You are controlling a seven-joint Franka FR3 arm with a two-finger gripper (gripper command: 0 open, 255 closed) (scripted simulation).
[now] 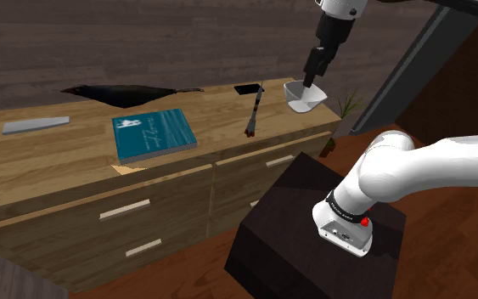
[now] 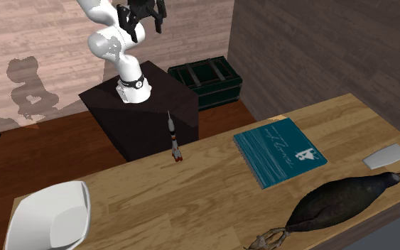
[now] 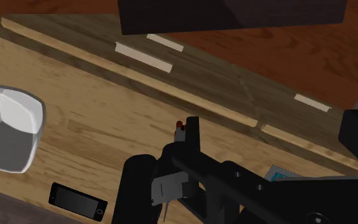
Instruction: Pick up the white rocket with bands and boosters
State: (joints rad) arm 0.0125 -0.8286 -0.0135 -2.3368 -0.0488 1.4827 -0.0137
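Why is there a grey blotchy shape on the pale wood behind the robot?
Second exterior view: that grey patch is probably the shadow of the arm, falling on the pale wooden surface behind it. Shoulder view: the light is dimmer overall, and the white arm is the brightest thing. Wrist view: the bowl's inside shades from white to grey.

Pale grained wood dresser with a matt top, my arm in smooth glossy white shell, smooth white bowl, glossy black phone, reddish wood floor
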